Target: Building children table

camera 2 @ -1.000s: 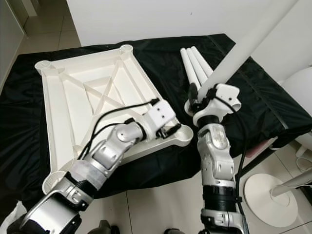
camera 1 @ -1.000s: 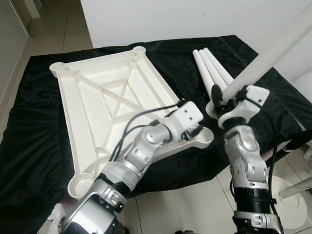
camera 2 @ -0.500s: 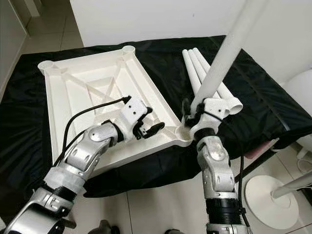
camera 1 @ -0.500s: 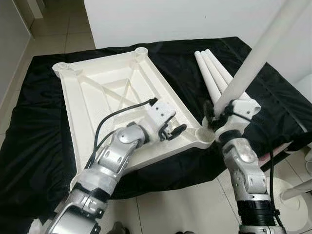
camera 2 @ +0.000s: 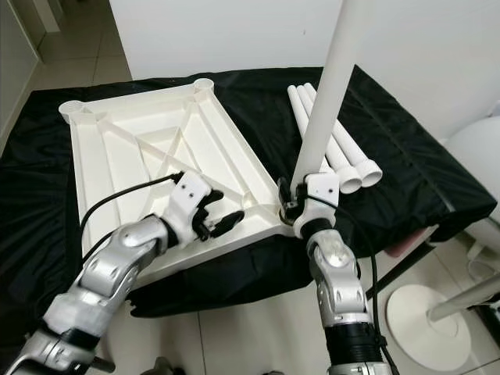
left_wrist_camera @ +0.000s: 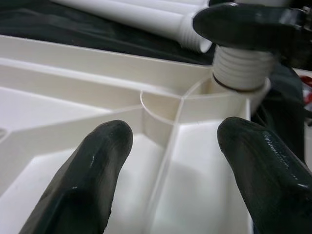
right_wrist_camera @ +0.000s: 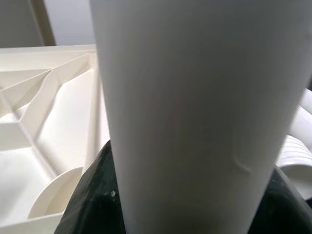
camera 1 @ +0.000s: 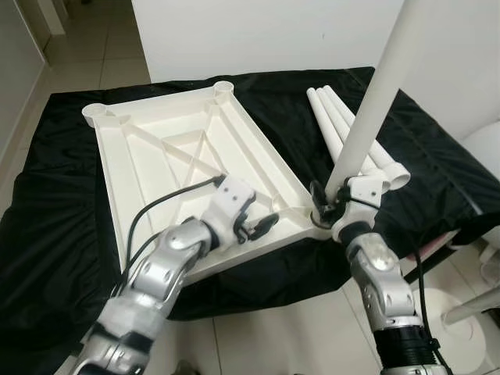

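Tabletop (camera 1: 156, 168), upside down on the black-draped table (camera 1: 47, 234), is stiff, light plastic. Right gripper (camera 2: 301, 205) jaws clench a long leg (camera 2: 328, 86) low by its threaded end, entering the near-right corner socket (left_wrist_camera: 229, 92). Left gripper (camera 1: 262, 226) jaws released, over the rim.

Place: a room in a home
Floor: pale shiny tiles (camera 1: 258, 336)
Wall: plain white wall (camera 1: 258, 35) behind the table
Table: covered with a black cloth (camera 1: 55, 211)
Other things: a round white stand base (camera 2: 426, 316) on the floor
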Tool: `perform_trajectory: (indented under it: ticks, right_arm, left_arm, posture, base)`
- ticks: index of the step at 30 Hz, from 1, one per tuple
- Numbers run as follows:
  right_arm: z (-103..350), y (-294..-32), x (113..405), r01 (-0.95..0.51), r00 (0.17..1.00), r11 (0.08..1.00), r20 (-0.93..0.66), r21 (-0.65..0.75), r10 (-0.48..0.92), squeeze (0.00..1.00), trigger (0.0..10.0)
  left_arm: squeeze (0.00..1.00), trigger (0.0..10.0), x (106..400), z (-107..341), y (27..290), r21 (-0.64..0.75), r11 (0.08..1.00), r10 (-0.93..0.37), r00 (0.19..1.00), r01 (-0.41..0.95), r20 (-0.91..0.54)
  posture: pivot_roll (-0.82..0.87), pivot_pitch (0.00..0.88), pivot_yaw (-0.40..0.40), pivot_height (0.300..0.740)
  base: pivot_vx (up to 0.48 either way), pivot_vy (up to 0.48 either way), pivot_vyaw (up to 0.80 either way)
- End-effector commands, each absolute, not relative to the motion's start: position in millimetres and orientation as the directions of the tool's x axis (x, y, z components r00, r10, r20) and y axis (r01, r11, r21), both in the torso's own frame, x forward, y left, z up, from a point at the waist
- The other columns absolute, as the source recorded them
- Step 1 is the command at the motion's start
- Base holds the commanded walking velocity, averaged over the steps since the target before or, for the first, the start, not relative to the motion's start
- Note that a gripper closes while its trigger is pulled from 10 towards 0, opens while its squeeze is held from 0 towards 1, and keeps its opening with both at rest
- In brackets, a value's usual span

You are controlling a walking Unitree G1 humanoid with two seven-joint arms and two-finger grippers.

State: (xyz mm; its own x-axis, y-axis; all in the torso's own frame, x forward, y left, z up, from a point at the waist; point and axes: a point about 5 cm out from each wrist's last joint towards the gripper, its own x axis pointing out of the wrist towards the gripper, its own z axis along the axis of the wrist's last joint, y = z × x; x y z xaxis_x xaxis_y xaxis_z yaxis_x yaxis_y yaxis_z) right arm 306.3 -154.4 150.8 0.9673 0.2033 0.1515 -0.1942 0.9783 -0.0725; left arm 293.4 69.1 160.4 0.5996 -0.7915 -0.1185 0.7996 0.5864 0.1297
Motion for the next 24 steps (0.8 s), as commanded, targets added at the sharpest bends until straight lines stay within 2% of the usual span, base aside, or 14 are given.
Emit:
perform_trajectory:
  ticks: [1,8,16,24]
  right_arm:
    - [139,-149,302,-0.235,0.961,0.968,0.127,-0.088,0.245,0.0,10.0]
    - [131,-155,296,-0.235,0.96,0.971,0.141,-0.054,0.24,0.0,10.0]
    - [116,-165,289,-0.233,0.952,0.961,0.167,-0.146,0.256,0.0,10.0]
    - [109,-164,288,-0.272,0.934,0.937,0.175,-0.217,0.312,0.0,10.0]
  left_arm:
    - [0.0,10.0,283,160,63,0.085,0.448,-0.879,0.456,0.89,-0.139]
    - [0.0,10.0,279,161,63,0.063,0.463,-0.872,0.467,0.884,-0.149]
    - [0.0,10.0,279,166,66,0.049,0.493,-0.857,0.495,0.869,-0.143]
    - [0.0,10.0,281,170,67,0.054,0.502,-0.851,0.505,0.863,-0.144]
  posture:
    - [0.04,0.049,-0.017,0.74]
    - [0.04,0.071,-0.02,0.74]
    - [0.04,0.081,-0.007,0.74]
    - [0.04,0.092,0.002,0.74]
  base:
    - [0.0,0.0,0.0]
    - [0.0,0.0,0.0]
    - [0.0,0.0,0.0]
    - [0.0,0.0,0.0]
